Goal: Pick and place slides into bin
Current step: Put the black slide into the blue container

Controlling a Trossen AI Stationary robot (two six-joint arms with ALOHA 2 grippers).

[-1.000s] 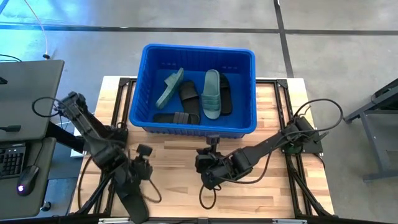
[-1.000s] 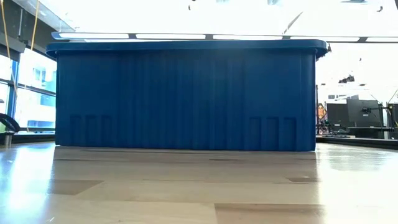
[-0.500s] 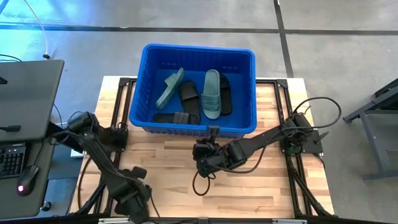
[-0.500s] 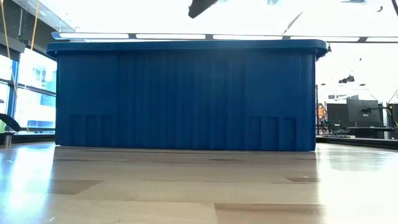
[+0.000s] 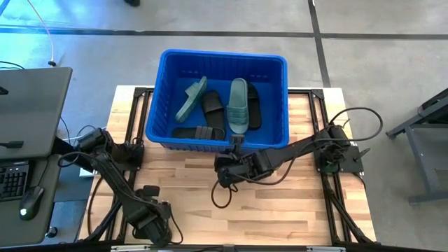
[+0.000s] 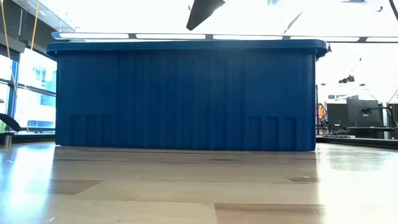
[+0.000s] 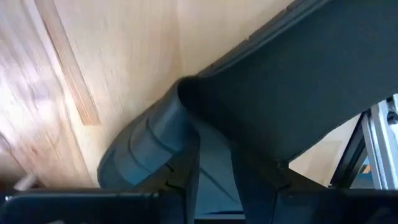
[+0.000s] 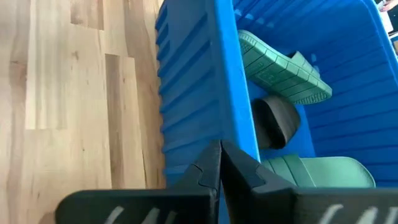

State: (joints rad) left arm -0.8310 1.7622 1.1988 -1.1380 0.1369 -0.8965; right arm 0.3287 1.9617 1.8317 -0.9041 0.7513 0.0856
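Over the last second the left arm has swung back toward the near-left corner of the pale wooden table (image 5: 189, 189), and the right arm has slid forward until its gripper sits at the near wall of the large rectangular bright blue plastic bin (image 5: 280, 98).

The left gripper (image 5: 152, 225) now hangs low at the table's near edge. Its wrist view shows a black rubber slide (image 7: 298, 93) filling the frame, with its wide ribbed strap (image 7: 149, 149) pinched between narrowly set fingers, so this arm appears to be holding a sandal well away from the bin.

The right gripper (image 5: 233, 145) hovers just above the rim on the bin's near side. Its fingers (image 8: 208, 171) are pressed fully together and carry nothing; its wrist view looks down past them onto the slotted blue wall and into the tub.

Inside the bin lie two muted sage green rubber slides (image 5: 239, 105) and three black rubber slides (image 5: 214, 112): one green leaning toward the left wall, one green lying lengthwise in the middle, and black ones beside and below them. No slide is visible on the bare tabletop.

Judging from this, five slides are already placed, and the one in the left gripper looks like the last one to go in.
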